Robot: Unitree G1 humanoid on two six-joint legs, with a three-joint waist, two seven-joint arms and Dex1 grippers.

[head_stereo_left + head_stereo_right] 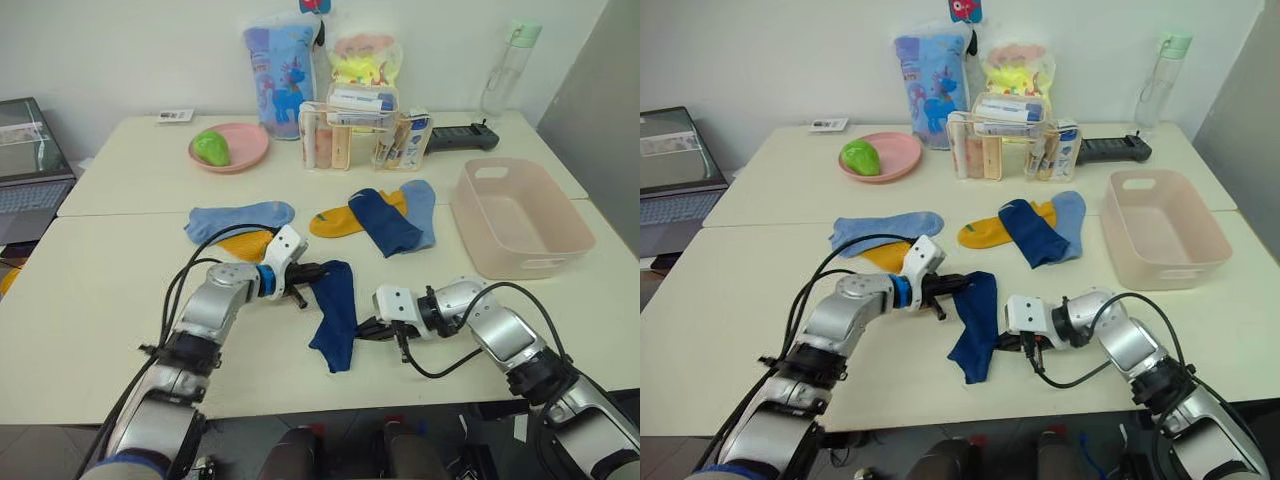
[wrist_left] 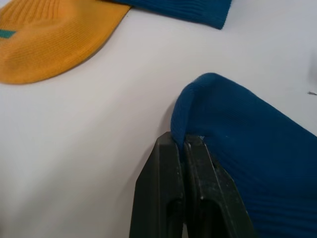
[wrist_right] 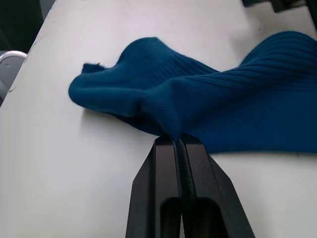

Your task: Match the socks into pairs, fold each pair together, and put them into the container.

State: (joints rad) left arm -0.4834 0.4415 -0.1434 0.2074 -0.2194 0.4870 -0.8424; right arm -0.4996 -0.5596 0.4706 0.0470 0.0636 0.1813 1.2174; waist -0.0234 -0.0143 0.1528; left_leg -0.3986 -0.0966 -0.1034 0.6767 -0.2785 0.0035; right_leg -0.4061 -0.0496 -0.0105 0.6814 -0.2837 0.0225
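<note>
A navy sock [image 1: 335, 315] lies stretched on the table near the front edge, held at both ends. My left gripper [image 1: 315, 272] is shut on its far end [image 2: 233, 148], and my right gripper [image 1: 362, 328] is shut on a pinch of its near part [image 3: 163, 104]. Another navy sock [image 1: 385, 220] lies across a mustard sock [image 1: 335, 220] and a light blue sock [image 1: 420, 205] in the middle. Further left, a light blue sock [image 1: 240, 218] overlaps a second mustard sock [image 1: 248, 243]. The pale pink container [image 1: 520, 215] stands at the right with nothing in it.
At the back stand a round pink plate [image 1: 230, 148] with a green object, a clear organizer box [image 1: 360, 135], two bags, a bottle [image 1: 508, 70] and a black device [image 1: 462, 135]. A laptop [image 1: 25, 165] sits beyond the table's left edge.
</note>
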